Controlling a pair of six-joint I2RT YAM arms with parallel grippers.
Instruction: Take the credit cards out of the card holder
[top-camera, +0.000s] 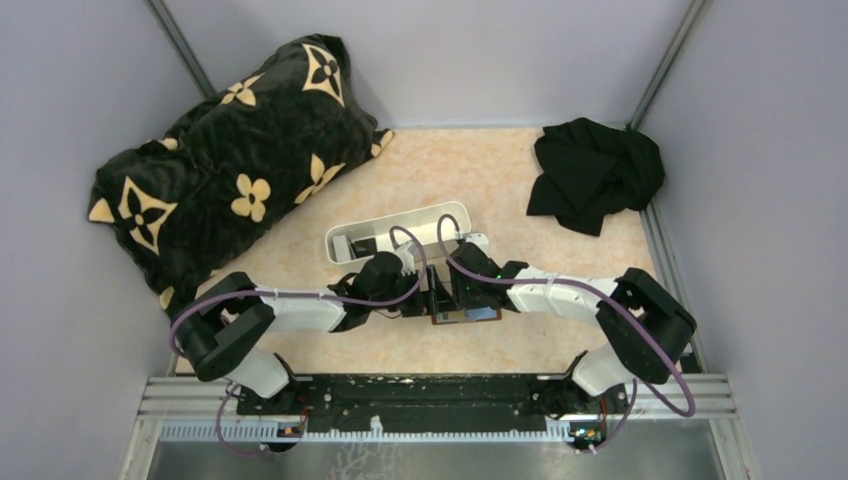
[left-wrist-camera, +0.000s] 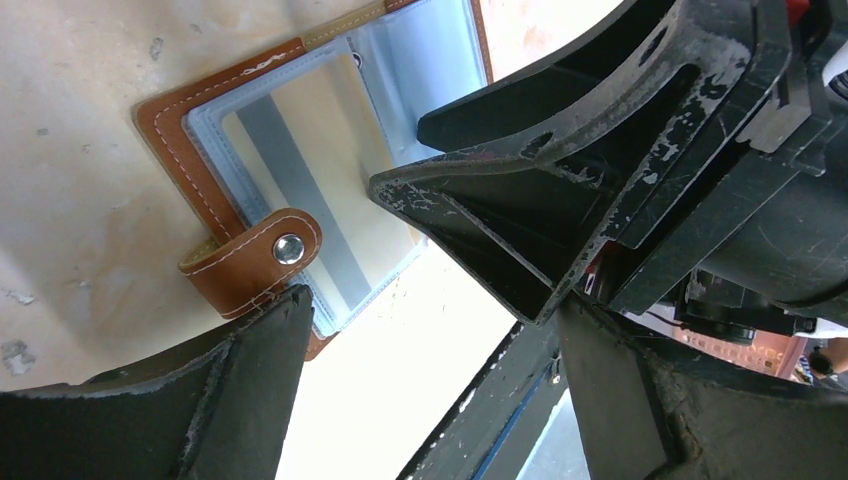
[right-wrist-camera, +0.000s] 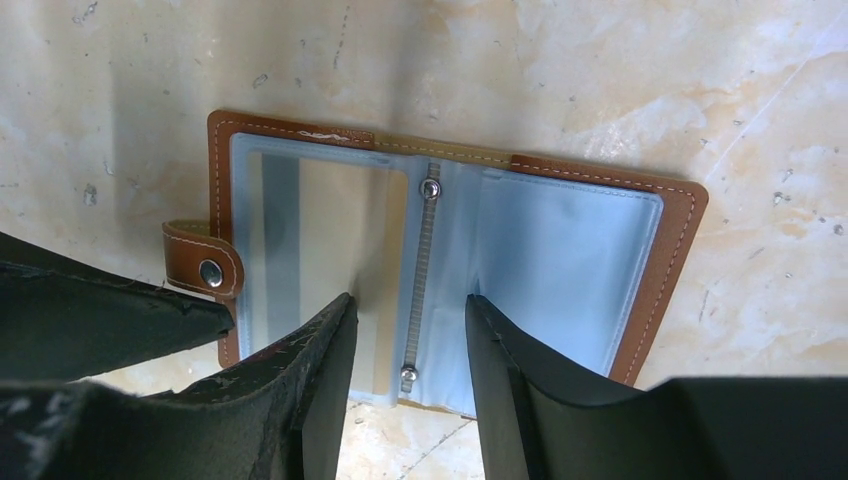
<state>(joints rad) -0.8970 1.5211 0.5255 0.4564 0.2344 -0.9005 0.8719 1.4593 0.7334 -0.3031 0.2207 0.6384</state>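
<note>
The card holder (right-wrist-camera: 560, 250) lies open flat on the table, brown leather outside, blue-grey pockets inside, with a metal spine down its middle. One of the credit cards (right-wrist-camera: 335, 225), pale with a grey stripe, sits in the left pocket under clear plastic; the same card (left-wrist-camera: 290, 150) appears in the left wrist view. My right gripper (right-wrist-camera: 410, 305) is open just above the holder, its fingers either side of the spine, holding nothing. My left gripper (left-wrist-camera: 440, 315) is wide open beside the snap strap (left-wrist-camera: 255, 260), empty. In the top view both grippers meet over the holder (top-camera: 470, 316).
A long white tray (top-camera: 400, 232) stands just behind the grippers. A black pillow with tan flower shapes (top-camera: 230, 160) fills the back left, and a black cloth (top-camera: 595, 172) lies at the back right. Grey walls close in the table.
</note>
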